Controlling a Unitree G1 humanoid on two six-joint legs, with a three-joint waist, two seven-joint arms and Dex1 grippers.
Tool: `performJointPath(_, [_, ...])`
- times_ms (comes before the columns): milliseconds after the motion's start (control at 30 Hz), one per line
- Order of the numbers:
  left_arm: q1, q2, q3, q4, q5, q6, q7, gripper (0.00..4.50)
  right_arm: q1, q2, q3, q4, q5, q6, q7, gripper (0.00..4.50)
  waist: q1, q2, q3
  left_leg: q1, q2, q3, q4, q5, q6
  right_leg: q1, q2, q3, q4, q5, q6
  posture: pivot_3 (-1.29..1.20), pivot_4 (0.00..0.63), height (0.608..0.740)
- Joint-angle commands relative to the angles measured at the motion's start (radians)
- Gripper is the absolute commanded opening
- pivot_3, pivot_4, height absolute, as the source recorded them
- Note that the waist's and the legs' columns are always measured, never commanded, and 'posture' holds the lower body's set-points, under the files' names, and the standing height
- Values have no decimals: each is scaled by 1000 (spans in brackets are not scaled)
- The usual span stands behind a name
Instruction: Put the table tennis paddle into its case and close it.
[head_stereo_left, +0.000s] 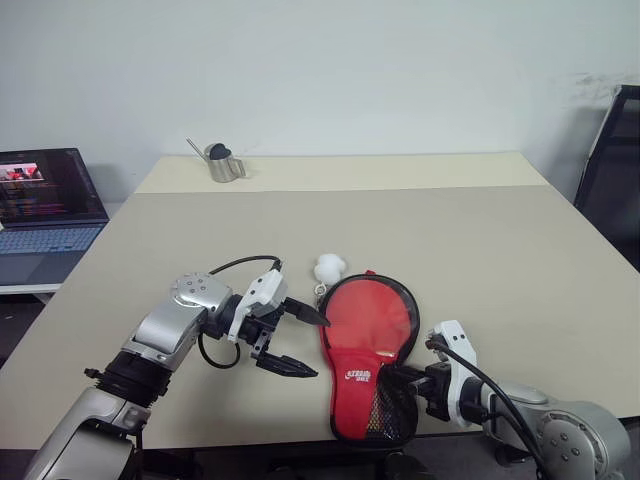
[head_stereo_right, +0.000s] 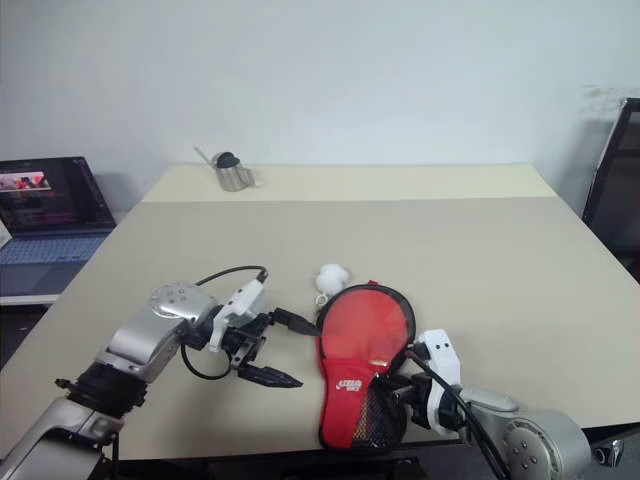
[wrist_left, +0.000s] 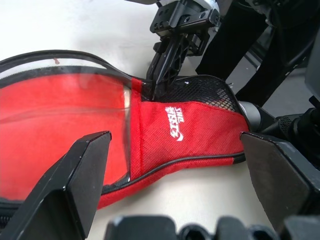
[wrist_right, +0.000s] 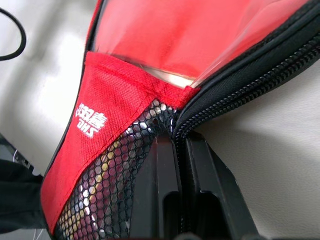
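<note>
Red on its upper face, with a white logo, a clear window and a black mesh pocket at the narrow end, the paddle-shaped soft zip case (head_stereo_left: 367, 345) lies flat near the front edge of the pale beige table (head_stereo_left: 480, 250), its narrow end toward the robot. Through the window a red surface shows; whether that is the table tennis paddle inside cannot be told for sure. The right gripper (head_stereo_left: 412, 380) sits at the case's narrow end on its right side, its two black fingers (wrist_right: 172, 200) pressed together on the black zip edge of the case beside the mesh. The left gripper (head_stereo_left: 297, 342) hovers just left of the case, fingers spread wide and holding nothing, pointing across at it. A small white ball (head_stereo_left: 330, 268) rests just beyond the case's round end. Far back on the table stands a small metal watering can (head_stereo_left: 222, 163). Off to the left, an open laptop (head_stereo_left: 45, 205) sits on a separate surface.
</note>
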Motion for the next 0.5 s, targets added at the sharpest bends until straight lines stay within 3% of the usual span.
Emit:
performJointPath(33, [-15, -6, 4, 0, -14, -20, -65, 4500, 18, 4, -64, -19, -52, 5, -63, 758, 0, 0, 0, 0, 0, 0, 0, 0, 0, 0, 0, 0, 0, 0, 0, 0, 150, 740])
performJointPath(233, [-6, -24, 28, 15, 4, -29, -65, 4500, 114, -24, -177, -130, -54, 16, -68, 2757, 22, -1, -1, -1, -1, 0, 0, 0, 0, 1, 0, 1, -2, 0, 0, 0, 150, 740])
performJointPath(400, [-1, -36, 48, 20, 8, -26, -50, 4500, 84, -27, -265, -252, -2, 29, -25, 4410, 26, -1, -1, -4, -1, 0, 1, 0, 0, 0, -1, 1, -6, 0, 0, 0, 150, 740])
performJointPath(500, [-15, -50, 65, 48, 17, -29, -31, 4500, 39, -71, -317, -292, 33, 7, 18, 4464, 23, -1, -1, -5, -1, 0, 1, 0, 0, 0, 0, 1, -6, 0, 0, 0, 150, 740])
